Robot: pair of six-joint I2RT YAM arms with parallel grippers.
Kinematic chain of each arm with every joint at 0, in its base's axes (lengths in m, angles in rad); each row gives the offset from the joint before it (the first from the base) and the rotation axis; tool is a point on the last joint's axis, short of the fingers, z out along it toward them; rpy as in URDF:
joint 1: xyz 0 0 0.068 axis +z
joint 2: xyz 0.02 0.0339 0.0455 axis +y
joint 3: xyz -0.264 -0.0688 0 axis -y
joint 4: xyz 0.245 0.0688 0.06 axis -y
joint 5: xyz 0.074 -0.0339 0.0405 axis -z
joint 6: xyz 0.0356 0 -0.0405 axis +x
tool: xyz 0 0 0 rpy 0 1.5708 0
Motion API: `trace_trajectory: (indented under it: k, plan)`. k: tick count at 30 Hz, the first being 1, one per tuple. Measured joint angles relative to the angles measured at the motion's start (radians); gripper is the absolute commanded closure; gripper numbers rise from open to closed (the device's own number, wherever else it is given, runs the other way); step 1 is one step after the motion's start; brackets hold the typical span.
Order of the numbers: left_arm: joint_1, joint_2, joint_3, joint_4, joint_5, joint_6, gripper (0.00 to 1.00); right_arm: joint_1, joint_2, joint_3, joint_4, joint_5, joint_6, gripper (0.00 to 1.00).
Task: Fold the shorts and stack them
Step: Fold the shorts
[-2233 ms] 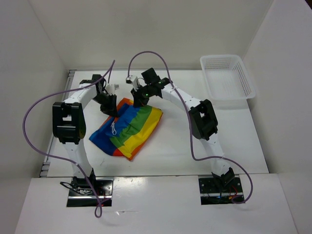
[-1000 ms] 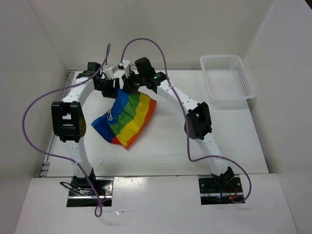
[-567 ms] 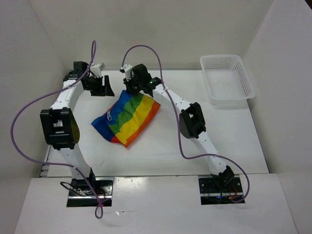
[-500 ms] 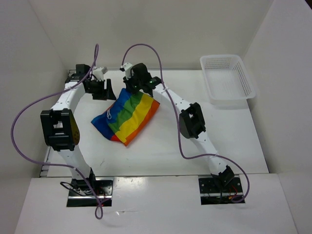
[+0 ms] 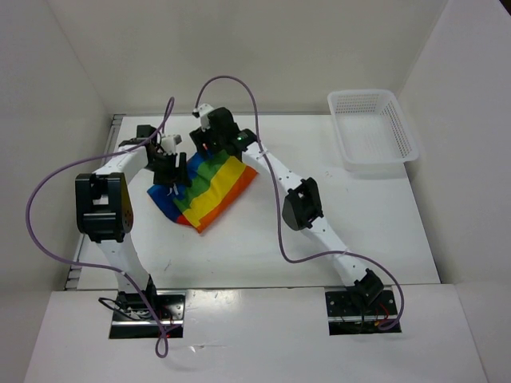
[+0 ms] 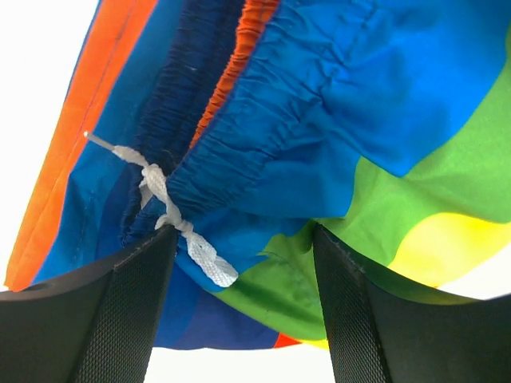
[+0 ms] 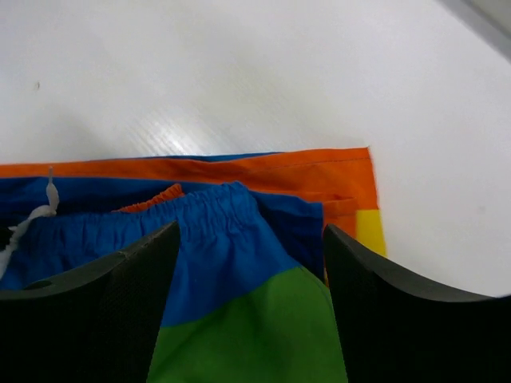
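Note:
The rainbow-striped shorts (image 5: 209,187) lie folded in a bundle on the white table, left of centre. Both grippers hover over the back end of the bundle. My left gripper (image 5: 171,171) is above the blue waistband corner. In the left wrist view its fingers (image 6: 120,311) stand wide apart over the gathered blue waistband (image 6: 263,144) and the white drawstring (image 6: 172,219), gripping nothing. My right gripper (image 5: 209,147) is above the far orange edge. In the right wrist view it (image 7: 251,239) is open, with blue and green fabric (image 7: 239,311) lying loose below.
A white mesh basket (image 5: 373,128) stands at the back right corner of the table (image 5: 334,207). White walls close in the left, back and right sides. Purple cables loop above both arms.
The right gripper has opened and let the shorts' back edge drop onto the table. The left arm moved slightly left and is above the waistband. The bundle sits slightly further left.

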State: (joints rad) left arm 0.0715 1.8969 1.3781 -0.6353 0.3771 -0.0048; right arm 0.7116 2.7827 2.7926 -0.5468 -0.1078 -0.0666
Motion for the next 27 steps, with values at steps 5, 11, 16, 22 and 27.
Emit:
trace_trajectory:
  k: [5,11,16,22,27]
  plan:
    - [0.000,-0.010,0.003,0.035,-0.029,0.000,0.24,0.005,-0.010,0.126,-0.060,0.132,0.050,0.14]
    - [0.000,-0.063,0.038,0.023,-0.032,0.000,0.22,0.012,-0.196,-0.020,-0.103,0.252,0.116,0.10]
    - [0.000,-0.085,0.078,0.051,-0.044,0.001,0.13,0.039,-0.432,-0.317,-0.114,0.261,0.151,0.09]
    - [0.000,0.018,0.097,0.093,-0.066,0.001,0.10,0.063,-0.747,-0.847,-0.071,0.227,0.172,0.07]
    - [-0.001,0.126,0.092,0.117,-0.081,0.000,0.14,0.063,-1.015,-1.308,-0.013,0.194,0.186,0.07]
